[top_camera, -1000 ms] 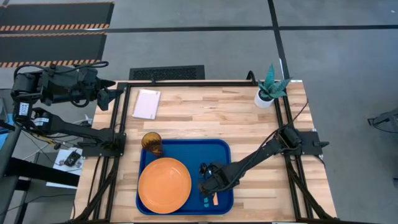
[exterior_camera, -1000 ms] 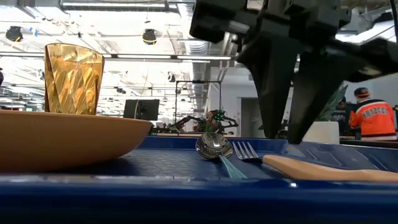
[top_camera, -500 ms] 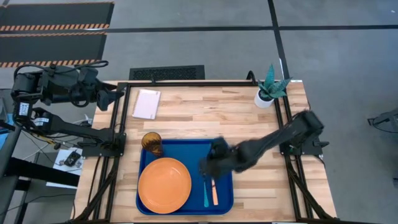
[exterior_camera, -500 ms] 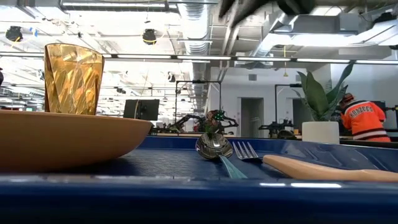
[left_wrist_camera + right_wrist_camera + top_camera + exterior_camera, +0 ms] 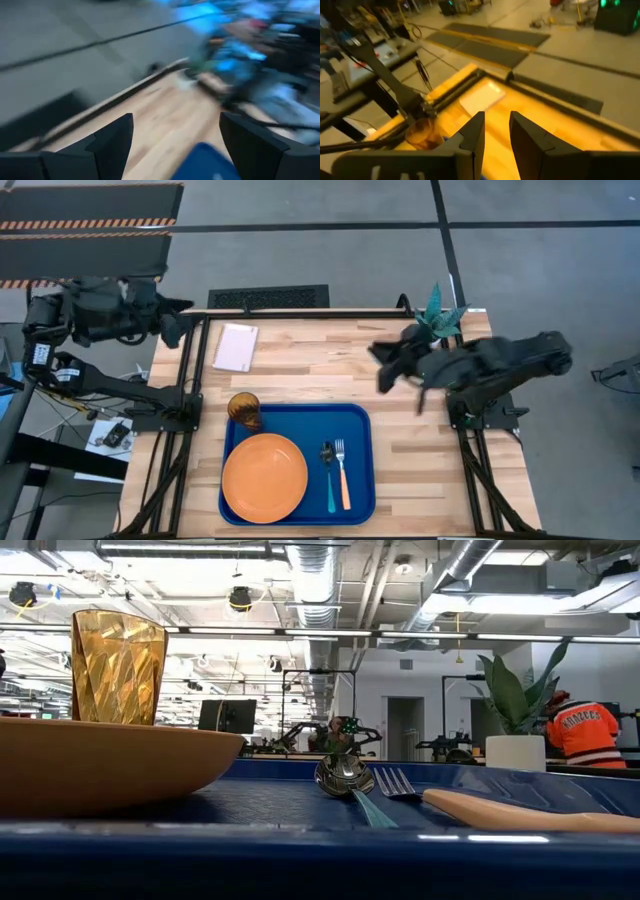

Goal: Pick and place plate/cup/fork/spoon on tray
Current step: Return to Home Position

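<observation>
On tray (image 5: 355, 420), plate (image 5: 100, 765) hiding cup (image 5: 118, 666) base, fork (image 5: 480, 808) handle cropped

no readable text on the table things, lettering on a person's orange shirt (image 5: 585, 730) too small to read

The table (image 5: 330, 370) is pale, matt planked wood. The tray (image 5: 355, 420) looks like glossy blue plastic. The cup (image 5: 117, 665) is translucent and faceted; the spoon (image 5: 344, 776) bowl is shiny metal.
</observation>
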Motion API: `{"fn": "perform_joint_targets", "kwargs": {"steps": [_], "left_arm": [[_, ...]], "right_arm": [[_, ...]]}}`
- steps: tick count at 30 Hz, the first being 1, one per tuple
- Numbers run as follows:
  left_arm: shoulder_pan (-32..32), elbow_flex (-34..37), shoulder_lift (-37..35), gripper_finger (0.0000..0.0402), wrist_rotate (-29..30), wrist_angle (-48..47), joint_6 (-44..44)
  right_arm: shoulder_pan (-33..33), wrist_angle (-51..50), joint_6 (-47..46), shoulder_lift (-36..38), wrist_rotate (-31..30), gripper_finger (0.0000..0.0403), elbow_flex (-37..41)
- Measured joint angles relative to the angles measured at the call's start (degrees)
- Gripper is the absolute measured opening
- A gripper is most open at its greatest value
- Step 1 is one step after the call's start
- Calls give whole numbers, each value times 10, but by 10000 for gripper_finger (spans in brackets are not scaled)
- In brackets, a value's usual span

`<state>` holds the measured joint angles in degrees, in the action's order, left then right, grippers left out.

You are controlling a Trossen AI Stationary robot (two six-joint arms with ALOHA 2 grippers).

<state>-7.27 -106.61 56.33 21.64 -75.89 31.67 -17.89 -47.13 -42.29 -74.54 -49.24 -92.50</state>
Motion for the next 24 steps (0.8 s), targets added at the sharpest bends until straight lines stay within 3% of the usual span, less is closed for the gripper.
{"fn": "perform_joint_targets", "kwargs": {"steps": [4, 9, 14, 18, 24], "left_arm": [[0, 0, -19, 282, -84, 108, -122], [0, 0, -61, 282, -86, 164, -186], [0, 9, -104, 282, -105, 162, -191], [0, 85, -142, 282, -138, 187, -184], [0, 276, -249, 282, -132, 273, -155]], "right_arm": [[5, -1, 52, 73, 3, 113, 25], [3, 20, 83, 174, -23, 113, 105], [3, 140, 115, 284, -22, 113, 251], [-6, 274, 152, 355, -16, 113, 383], [-10, 402, 160, 445, -18, 113, 523]]}}
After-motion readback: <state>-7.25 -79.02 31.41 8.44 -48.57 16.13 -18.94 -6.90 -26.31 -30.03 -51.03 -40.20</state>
